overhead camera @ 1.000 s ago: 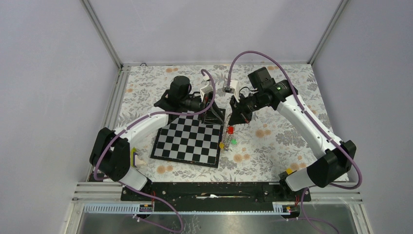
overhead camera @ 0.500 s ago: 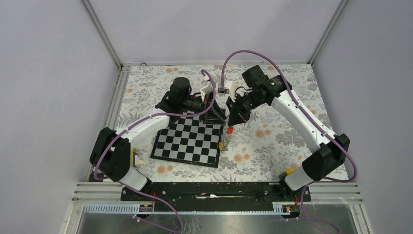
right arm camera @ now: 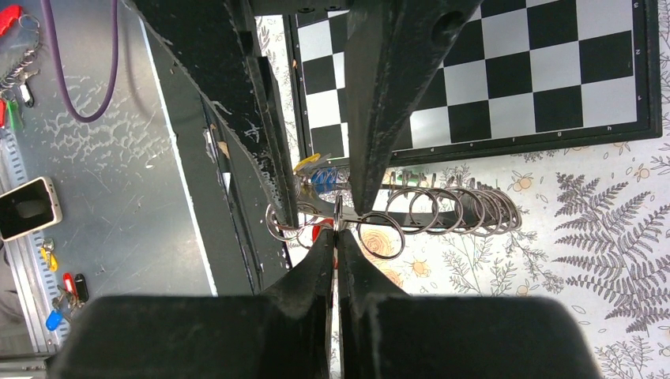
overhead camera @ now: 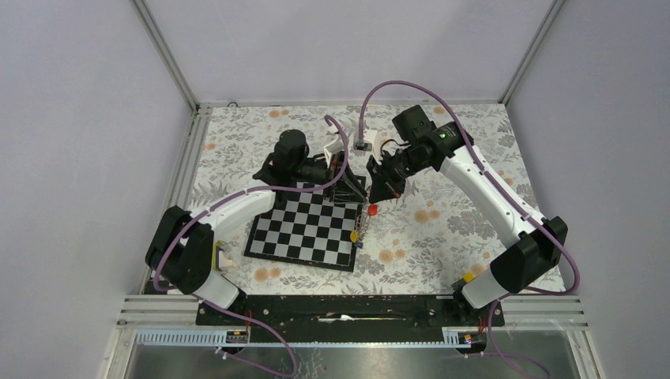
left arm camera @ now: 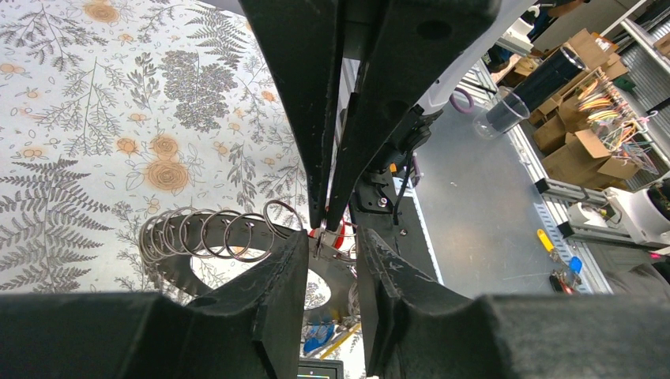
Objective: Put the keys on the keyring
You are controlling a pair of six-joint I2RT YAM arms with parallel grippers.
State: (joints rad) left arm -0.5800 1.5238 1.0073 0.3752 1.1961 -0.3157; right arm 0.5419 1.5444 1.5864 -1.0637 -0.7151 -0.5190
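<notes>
the flowered table [overhead camera: 474,158] carries a board [overhead camera: 308,229], and over the board's far right corner the two arms meet tip to tip. the ring [right arm camera: 450,209] lies between them, seemingly lifted off the cloth, with its wire loops strung out in a row to one side.

the left gripper [left arm camera: 333,243] has its fingers apart, one on either side of the ring's near end. i cannot tell whether they press it. the right gripper [right arm camera: 336,237] is pinched together on a thin sliver of metal at the red key [right arm camera: 320,231], which i take to be that key's own metal end. a yellow key [right arm camera: 308,163] and a blue key [right arm camera: 322,178] hang close under the same end, apparently already threaded.

the step in hand looks like feeding the red key onto the wire's free end. to do it well:

- the left should hold the ring firm and motionless before the right pushes, since a loose ring will swing away from the key.
- the right should line the key's hole up square with the wire tip, then slide along the coil in small moves and not pull outward, which would only spread the loops.
- the dangling tags sit close enough to snag a finger, so the approach is best kept above them.
- the right should let go only once the hole is clearly past the wire's overlap.
</notes>
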